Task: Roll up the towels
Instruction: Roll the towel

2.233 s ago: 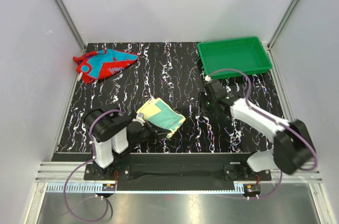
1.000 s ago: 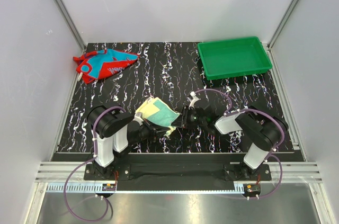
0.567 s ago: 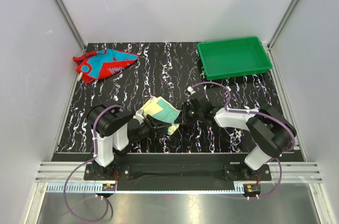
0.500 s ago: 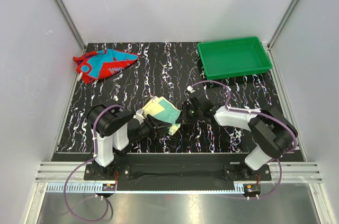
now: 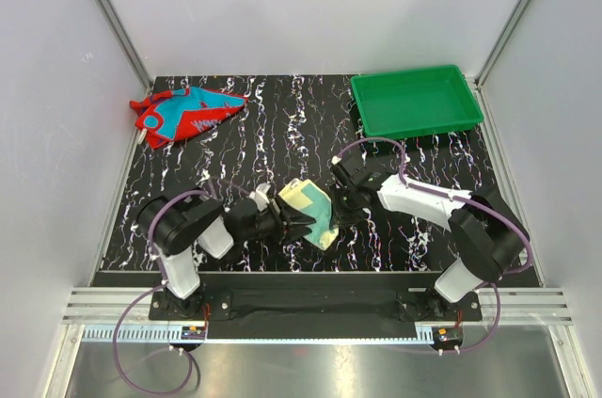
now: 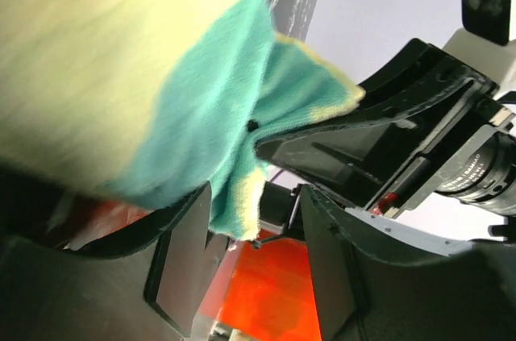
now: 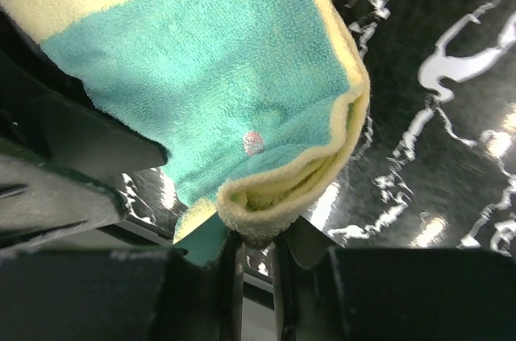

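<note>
Lying low-centre on the surface (image 5: 282,135), the yellow towel (image 5: 310,213) sits between both arms, long axis running upper left to lower right. Right fingers (image 7: 310,248) clamp its folded right edge; left fingers (image 6: 181,264) stand apart at its left side, a loose corner between them.

Overhead view spans table (image 5: 282,125); wrist cameras crowd towel (image 7: 242,67).

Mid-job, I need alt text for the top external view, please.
The left claw and right claw meet at a bunched yellow towel with a teal patch, near the front centre of the table. A red towel lies back left; a green tray sits back right.
</note>
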